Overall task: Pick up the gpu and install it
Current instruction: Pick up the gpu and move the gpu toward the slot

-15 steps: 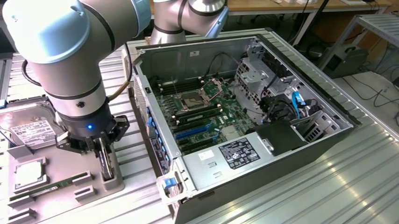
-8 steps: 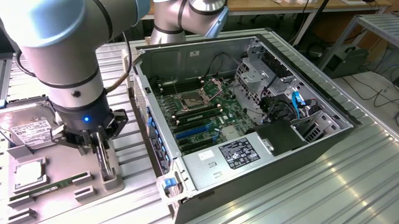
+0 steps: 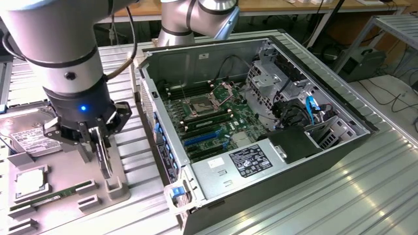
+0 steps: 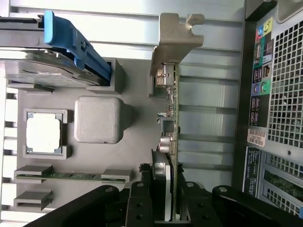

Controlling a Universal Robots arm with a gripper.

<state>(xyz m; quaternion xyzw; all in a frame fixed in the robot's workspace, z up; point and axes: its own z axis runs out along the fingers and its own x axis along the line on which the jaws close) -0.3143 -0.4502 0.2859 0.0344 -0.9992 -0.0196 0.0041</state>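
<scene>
The gpu [image 3: 104, 159] is a thin dark card standing on edge over the grey parts fixture [image 3: 65, 169], at the exterior view's left. My gripper [image 3: 99, 143] reaches down onto it, one finger on each flat side, shut on the card. In the wrist view the gpu [image 4: 171, 109] runs away from the gripper [image 4: 165, 205], and its silvery end bracket [image 4: 175, 42] is at the far end. The open computer case [image 3: 216, 49] lies beside the fixture. Its green motherboard [image 3: 209, 115] and blue expansion slots [image 3: 202, 139] are exposed.
On the fixture lie a hard drive [image 3: 26, 137], a square processor chip [image 4: 44, 133] and a narrow green memory stick [image 4: 71, 176]. A blue-handled bracket [image 4: 75, 47] sits by the drive. The case's rear panel [image 4: 274, 94] is close beside the card. Ribbed metal table [image 3: 339, 196] surrounds everything.
</scene>
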